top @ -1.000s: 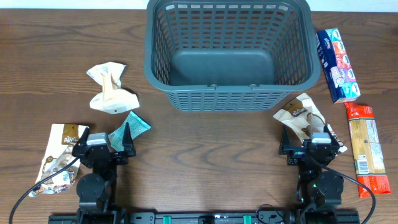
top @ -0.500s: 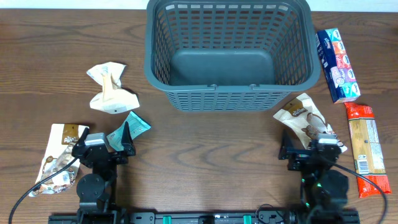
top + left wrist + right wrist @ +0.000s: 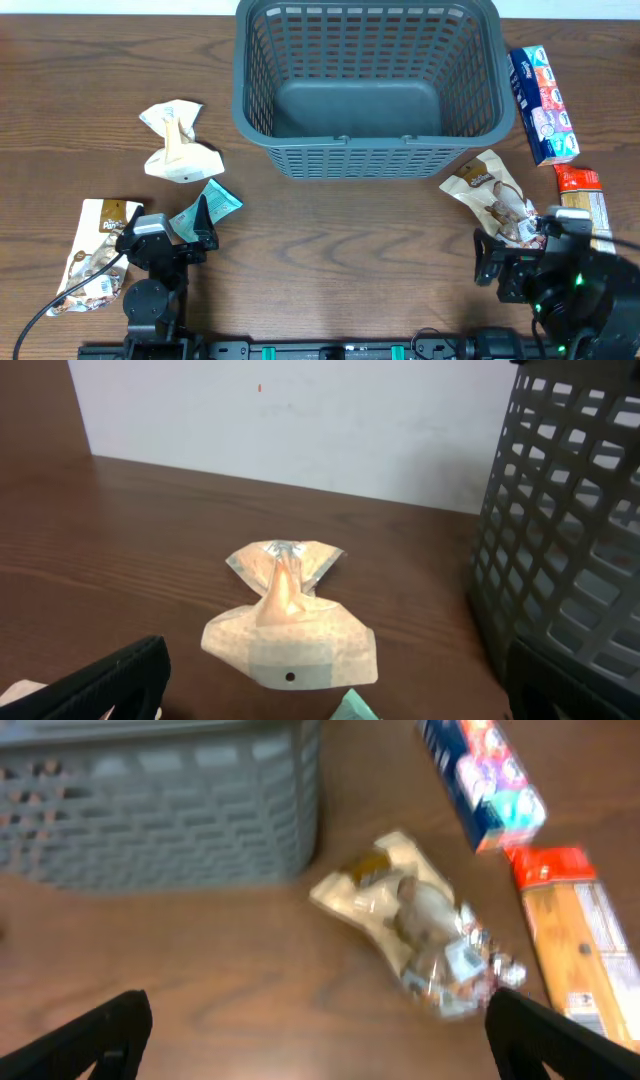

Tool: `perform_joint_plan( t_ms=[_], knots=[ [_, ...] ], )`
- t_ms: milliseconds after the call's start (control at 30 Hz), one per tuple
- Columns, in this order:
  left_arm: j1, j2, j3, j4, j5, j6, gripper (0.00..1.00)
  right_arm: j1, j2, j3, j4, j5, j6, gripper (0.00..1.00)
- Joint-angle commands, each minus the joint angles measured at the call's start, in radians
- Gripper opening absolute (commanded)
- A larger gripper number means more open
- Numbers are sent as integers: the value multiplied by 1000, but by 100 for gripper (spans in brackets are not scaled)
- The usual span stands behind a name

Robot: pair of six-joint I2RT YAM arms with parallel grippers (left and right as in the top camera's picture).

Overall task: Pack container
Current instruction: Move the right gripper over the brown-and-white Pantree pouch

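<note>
The large dark grey basket (image 3: 367,85) stands at the back middle of the table, with nothing in it; its lattice wall shows in the left wrist view (image 3: 575,530) and the right wrist view (image 3: 160,810). My left gripper (image 3: 165,238) is open and empty near the front left, facing a beige snack packet (image 3: 290,625). My right gripper (image 3: 525,265) is open and empty, raised at the front right, above a brown-and-clear snack packet (image 3: 425,935), also in the overhead view (image 3: 492,195).
A beige packet (image 3: 177,143), a small teal packet (image 3: 208,206) and a brown cereal bag (image 3: 97,255) lie on the left. A blue box (image 3: 542,90) and an orange cracker packet (image 3: 582,205) lie on the right, also in the right wrist view (image 3: 482,775) (image 3: 575,935).
My right arm has lifted and moved to the right and toward the front edge; its view is blurred. The left arm has not moved.
</note>
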Motion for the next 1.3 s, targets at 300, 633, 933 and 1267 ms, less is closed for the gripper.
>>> perform_joint_plan(
  t_ms=[300,633,933,1267],
  knots=[
    [-4,-6,-27,-25,-20,-25,99,-13,350,219,-212,204,-176,99],
    [-4,-6,-27,-24,-20,-25,99,-92,805,304,-97,183,-320,99],
    [-4,-6,-27,-24,-21,-24,99,-211,762,311,-25,67,-426,99],
    [-4,-6,-27,-24,-24,-24,99,-431,754,310,34,-68,-449,99]
  ],
)
